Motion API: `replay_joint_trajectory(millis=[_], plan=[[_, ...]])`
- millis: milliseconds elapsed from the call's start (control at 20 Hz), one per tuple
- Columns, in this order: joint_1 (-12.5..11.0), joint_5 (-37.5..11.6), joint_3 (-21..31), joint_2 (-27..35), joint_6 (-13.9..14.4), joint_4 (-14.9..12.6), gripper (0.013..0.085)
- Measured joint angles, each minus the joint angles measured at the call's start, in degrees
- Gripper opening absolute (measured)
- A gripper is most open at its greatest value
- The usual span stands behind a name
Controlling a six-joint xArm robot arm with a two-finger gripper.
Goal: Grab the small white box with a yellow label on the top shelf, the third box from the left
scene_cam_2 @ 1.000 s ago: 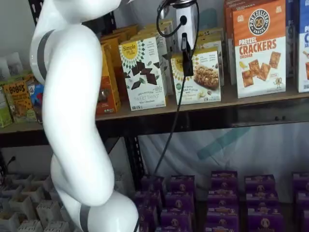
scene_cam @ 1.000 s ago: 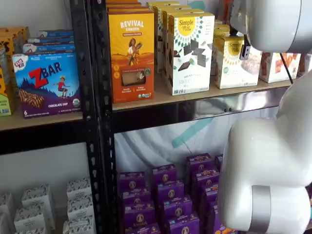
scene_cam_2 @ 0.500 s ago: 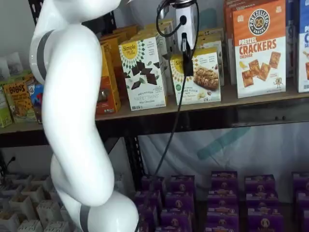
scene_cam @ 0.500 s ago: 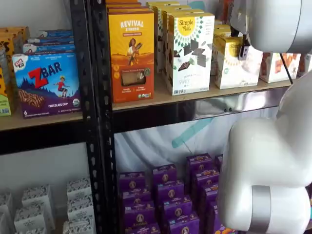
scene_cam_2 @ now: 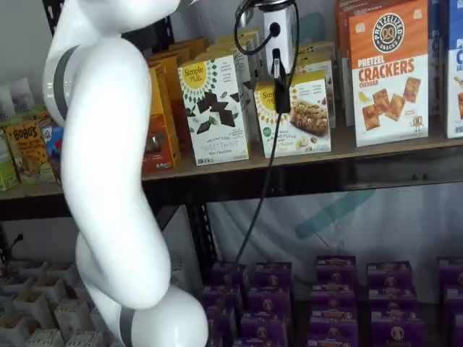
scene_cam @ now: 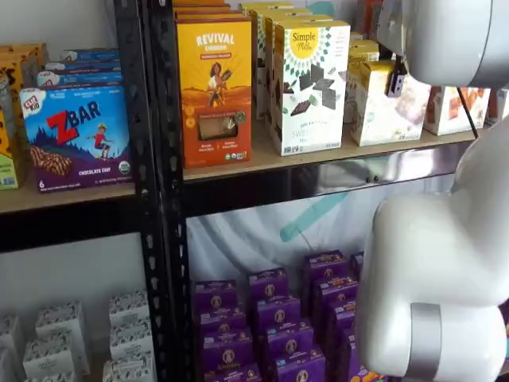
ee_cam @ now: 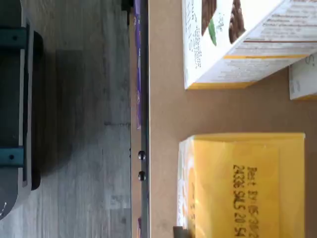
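The small white box (scene_cam: 380, 111) with a yellow top stands on the top shelf (scene_cam: 358, 171), right of a taller white box; it also shows in a shelf view (scene_cam_2: 304, 123). It leans slightly. My gripper (scene_cam: 395, 79) comes down on its top front, with one black finger (scene_cam_2: 281, 90) and a cable over the box face. It is shut on the box. In the wrist view the box's yellow top (ee_cam: 247, 183) is close under the camera, on the tan shelf board (ee_cam: 163, 124).
The taller white box with dark chocolate shapes (scene_cam: 308, 87) and an orange Revival box (scene_cam: 215, 91) stand to the left. A pretzel crackers box (scene_cam_2: 388, 72) stands to the right. Purple boxes (scene_cam: 270, 318) fill the shelf below. My white arm (scene_cam_2: 108, 166) covers part of both shelf views.
The small white box has tipped slightly out of upright while the finger stays on its top front. The arm has hardly moved.
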Motion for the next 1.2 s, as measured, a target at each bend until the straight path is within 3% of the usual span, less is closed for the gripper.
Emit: replay_joint_trajectory(millis=[150, 200, 600, 1200], plan=[[-0.2, 0.3, -0.2, 0.0, -0.1, 0.0, 0.037], [-0.2, 0.5, -0.3, 0.0, -0.2, 0.1, 0.033], [-0.5, 3.1, -1.0, -0.6, -0.1, 0.8, 0.033], [-1.0, 6.6, 3.8, -7.9, -0.4, 0.1, 0.033]])
